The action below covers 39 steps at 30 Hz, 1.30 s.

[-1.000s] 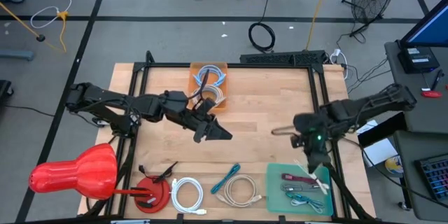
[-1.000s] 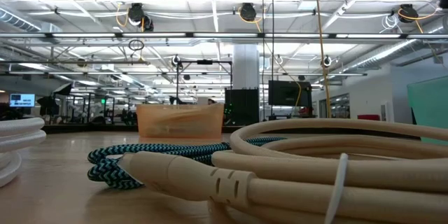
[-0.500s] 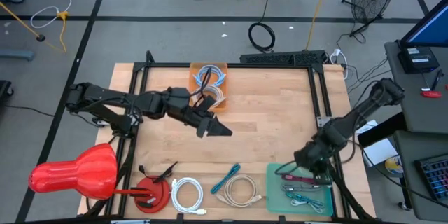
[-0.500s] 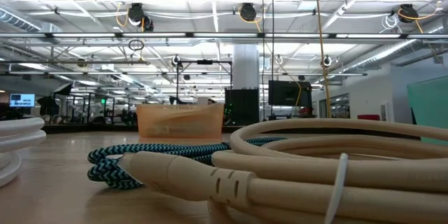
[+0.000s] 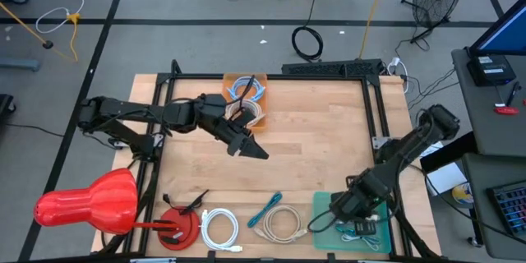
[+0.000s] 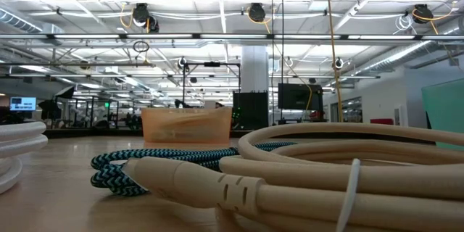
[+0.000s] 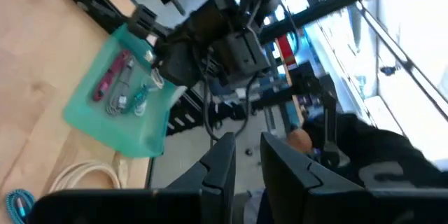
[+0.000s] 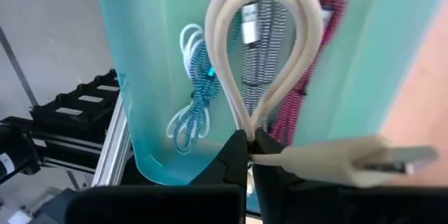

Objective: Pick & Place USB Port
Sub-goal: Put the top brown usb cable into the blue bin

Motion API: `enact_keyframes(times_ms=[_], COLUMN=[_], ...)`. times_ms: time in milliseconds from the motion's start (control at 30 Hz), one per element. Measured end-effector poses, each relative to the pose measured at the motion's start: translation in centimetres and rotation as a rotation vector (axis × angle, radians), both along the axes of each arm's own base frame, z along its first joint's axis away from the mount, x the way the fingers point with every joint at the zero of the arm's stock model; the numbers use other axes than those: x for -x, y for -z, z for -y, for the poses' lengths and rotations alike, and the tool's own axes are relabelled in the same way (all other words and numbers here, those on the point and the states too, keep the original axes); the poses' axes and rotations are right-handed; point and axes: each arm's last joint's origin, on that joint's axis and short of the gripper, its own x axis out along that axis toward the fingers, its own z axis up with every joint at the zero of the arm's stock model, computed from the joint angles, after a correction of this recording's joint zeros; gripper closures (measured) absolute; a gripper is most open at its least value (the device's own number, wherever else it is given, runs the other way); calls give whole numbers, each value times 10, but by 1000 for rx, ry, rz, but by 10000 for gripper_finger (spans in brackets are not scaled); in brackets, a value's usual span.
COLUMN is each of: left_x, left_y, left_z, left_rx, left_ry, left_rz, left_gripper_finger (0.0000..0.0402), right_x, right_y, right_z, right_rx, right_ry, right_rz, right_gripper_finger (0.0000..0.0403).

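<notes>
High view, left to right. A red object [image 5: 86, 204] lies at the table's [image 5: 312, 131] left front corner, beside a red disc [image 5: 179, 228] at the front edge. Next along that edge lie a white cable coil [image 5: 219, 227], a teal braided cable [image 5: 266, 209] and a cream cable coil [image 5: 282, 223]. The left gripper [image 5: 253, 152] hangs over the board just in front of the orange bin [image 5: 246, 99] at the rear edge; its fingers [image 7: 218, 168] stand slightly apart, with nothing between them. Bare wood extends from there across the centre to the right frame rail. The right gripper [image 8: 250, 153], jaws closed on a cream USB cable [image 8: 260, 45], is over the green tray [image 5: 323, 205] at the right front corner, which holds further cables.
</notes>
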Motion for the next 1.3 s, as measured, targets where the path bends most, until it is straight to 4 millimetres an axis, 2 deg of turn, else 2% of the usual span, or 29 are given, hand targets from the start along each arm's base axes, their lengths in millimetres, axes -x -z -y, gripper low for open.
enact_keyframes(times_ms=[233, 400, 600, 1033, 1300], left_x=[2, 3, 4, 4, 3], left_y=[1, 6, 7, 7, 6], left_z=[3, 3, 1, -1, -1], left_rx=[-39, -67, -73, -92, -93], left_ry=[115, 124, 156, 158, 150], left_rz=[22, -8, -13, -3, 12], left_gripper_finger=[332, 332, 332, 332, 332], right_x=[-2, -2, -6, -19, -16], right_y=[31, 50, 61, 87, 88], right_z=[-21, -32, -47, -63, -59], right_rx=[72, 97, 63, -15, 63], right_ry=[-60, -110, -114, -108, -100], right_rz=[-112, -144, -103, -93, -108], right_gripper_finger=[403, 403, 403, 403, 403])
